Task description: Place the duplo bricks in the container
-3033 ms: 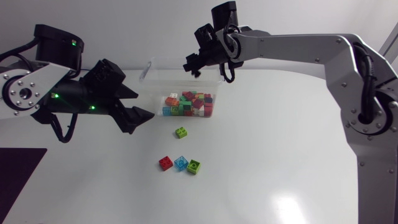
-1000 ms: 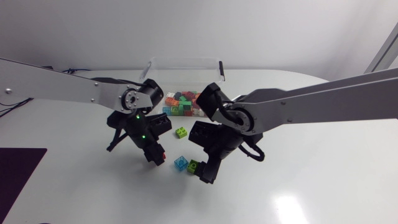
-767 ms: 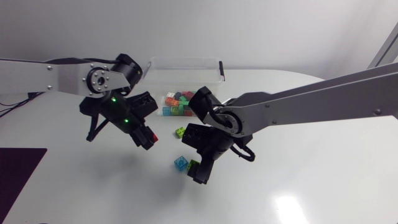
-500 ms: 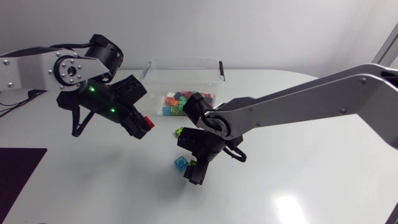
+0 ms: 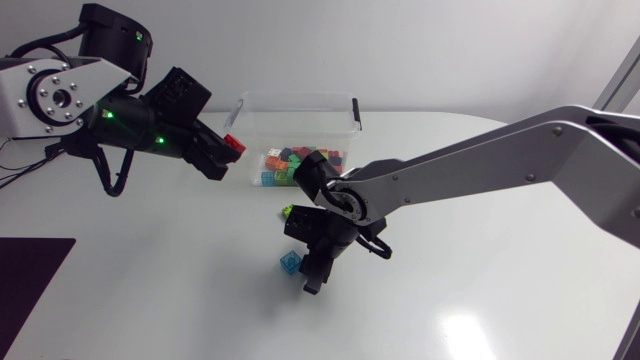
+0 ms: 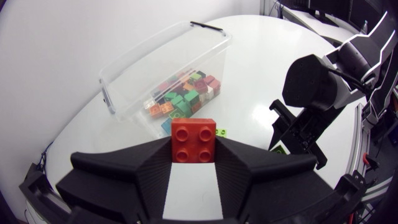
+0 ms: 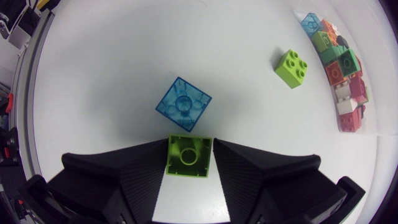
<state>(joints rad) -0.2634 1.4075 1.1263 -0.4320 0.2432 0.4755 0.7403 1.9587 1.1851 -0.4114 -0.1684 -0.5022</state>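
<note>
Sitting clenched between the two fingers of the left claw point(image 6: 193, 144) is a red duplo brick point(image 6: 193, 139), studs facing the wrist camera. From overhead, this claw is hanging raised above the bench point(image 5: 480, 270), just beside the left end of the container point(image 5: 298, 96). The clear container is standing open near the bench's far side and is holding a pile of mixed bricks point(image 5: 302, 165) in red, green, white and blue.

The right claw point(image 7: 189, 149) is grasping a lime green brick point(image 7: 189, 156) from two sides, its hollow underside turned to the wrist camera. It is working low over the middle of the bench. A translucent blue brick point(image 7: 183, 104) is lying just ahead of those fingertips; whether it is touching the gripped brick cannot be told. A second lime green brick point(image 7: 291, 68) is resting studs up farther ahead, alone, between the blue brick and the container.

The left arm point(image 5: 60, 95) is coming in from the left edge of the head view. The right arm point(image 5: 480, 165) is stretching in from the right, past the middle.
</note>
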